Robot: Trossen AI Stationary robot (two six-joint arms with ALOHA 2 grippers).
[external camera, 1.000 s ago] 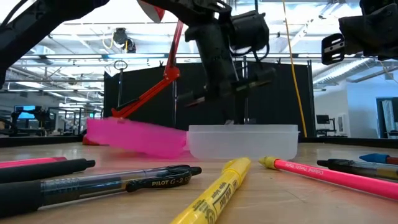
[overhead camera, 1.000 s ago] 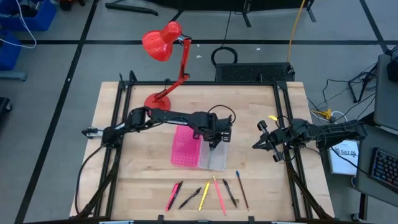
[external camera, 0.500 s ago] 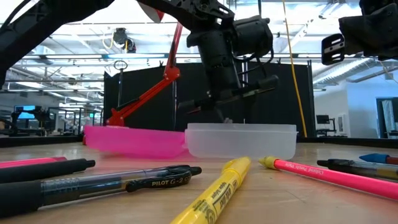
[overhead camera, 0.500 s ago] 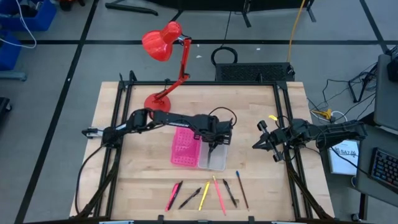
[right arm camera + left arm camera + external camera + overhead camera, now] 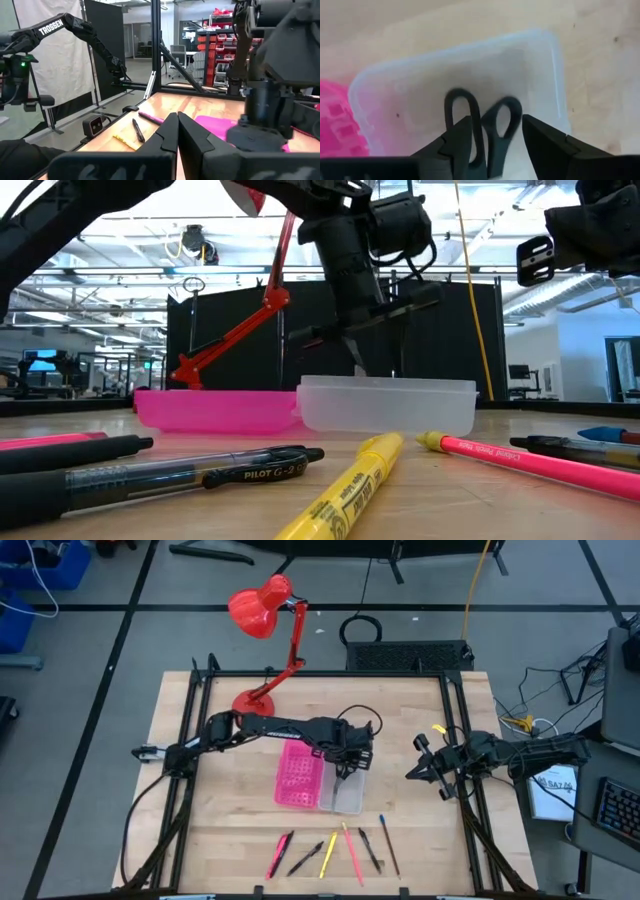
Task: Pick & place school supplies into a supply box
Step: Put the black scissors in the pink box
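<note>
Inside supply box (image 5: 540,65): scissors (image 5: 485,125), left tool (image 5: 497,145) spread above.

Premises are a robotics lab or industrial workshop. Evidence: a wooden table (image 5: 240,790) boxed in a black metal frame (image 5: 325,673), black curtain partitions (image 5: 450,340), exposed ceiling trusses, red parts bins on shelving (image 5: 212,42), computer monitors (image 5: 40,365), floor cabling (image 5: 520,720).

Left pincer (image 5: 492,137) hangs open mid-table (right pincer (image 5: 177,131) closed, aside).
</note>
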